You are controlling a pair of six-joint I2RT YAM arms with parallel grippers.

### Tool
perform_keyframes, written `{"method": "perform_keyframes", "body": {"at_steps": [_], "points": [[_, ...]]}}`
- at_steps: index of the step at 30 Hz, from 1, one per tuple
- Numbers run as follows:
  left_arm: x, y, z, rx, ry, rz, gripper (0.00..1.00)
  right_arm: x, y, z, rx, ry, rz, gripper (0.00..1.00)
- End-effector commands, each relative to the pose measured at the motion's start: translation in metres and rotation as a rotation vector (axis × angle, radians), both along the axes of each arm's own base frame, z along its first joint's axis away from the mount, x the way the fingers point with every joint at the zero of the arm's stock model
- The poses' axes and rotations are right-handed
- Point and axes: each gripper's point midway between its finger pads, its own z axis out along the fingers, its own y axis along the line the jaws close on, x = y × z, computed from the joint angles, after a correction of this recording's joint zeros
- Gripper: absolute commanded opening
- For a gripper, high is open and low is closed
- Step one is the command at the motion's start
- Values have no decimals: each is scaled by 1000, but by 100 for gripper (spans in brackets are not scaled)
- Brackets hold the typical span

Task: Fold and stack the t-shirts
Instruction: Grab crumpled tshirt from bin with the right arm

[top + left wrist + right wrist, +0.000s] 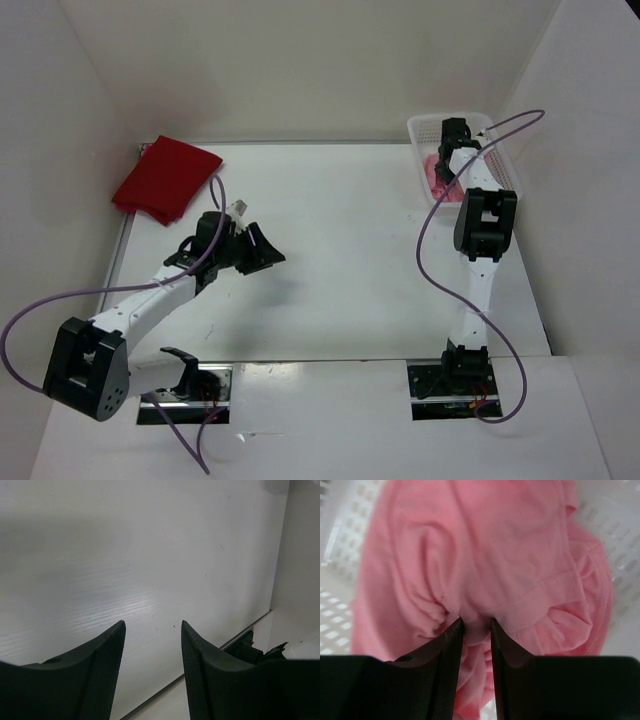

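One dark red t-shirt (165, 180); one pink t-shirt (485, 555) between right fingers (442, 675); one basket (450, 117).

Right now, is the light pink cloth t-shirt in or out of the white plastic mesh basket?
In: the t-shirt lies bunched inside the basket, mesh around it; the right tool pinches a fold.

Light pink shirt (437, 174) in basket (416, 126) mostly hidden behind right arm (485, 220).

Looks like a robotics lab test cell: plain white panels (300, 70) box in a white table (350, 270), with a left arm (150, 295) and a right arm (478, 280) bolted at its near edge.
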Motion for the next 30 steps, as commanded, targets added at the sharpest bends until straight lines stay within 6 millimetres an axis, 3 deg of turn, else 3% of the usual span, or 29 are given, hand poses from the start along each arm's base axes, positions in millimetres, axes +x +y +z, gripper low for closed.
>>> {"method": "perform_keyframes", "body": {"at_steps": [1, 3, 4, 8, 9, 11, 12, 16, 17, 19, 20, 22, 23, 25, 26, 29, 30], "points": [[10, 8, 22, -20, -68, 17, 56, -11, -12, 19, -43, -40, -100, 31], [9, 9, 21, -27, -56, 15, 56, -15, -11, 14, -36, -73, -113, 23], [9, 9, 21, -27, -56, 15, 56, -15, -9, 27, -26, -108, -105, 23], [11, 10, 23, -31, -68, 9, 56, -11, -9, 23, -18, -100, -115, 24], [11, 10, 20, -28, -58, 9, 56, -8, -10, 30, -24, -108, -107, 19], [11, 9, 19, -33, -55, 2, 57, -6, -10, 27, -24, -105, -107, 2], [14, 8, 23, -36, -65, 2, 57, -7, -4, 29, -30, -99, -87, 0], [18, 5, 27, -42, -65, -5, 57, -2, 2, 77, -43, -211, -47, 0], [24, 3, 34, -46, -79, -6, 57, -3, 13, 110, -26, -275, -9, 0], [32, 1, 35, -46, -81, -6, 57, -2, 21, 154, -26, -363, 62, 0], [34, -1, 37, -52, -81, -13, 59, -10, 29, 195, -15, -434, 107, 0], [44, -6, 43, -69, -89, -16, 60, -21, 47, 245, -33, -512, 199, 0], [51, -5, 42, -77, -82, 0, 60, -36, 59, 290, -17, -597, 259, 0], [61, -4, 49, -89, -91, 17, 60, -56, 91, 341, -17, -699, 374, 0], [66, -1, 50, -94, -91, 23, 60, -81, 108, 385, -10, -789, 448, 0], [80, 8, 50, -108, -70, 64, 60, -129, 160, 465, 69, -977, 638, 0], [85, 14, 48, -105, -60, 80, 62, -159, 186, 493, 139, -1043, 787, 0]]}}
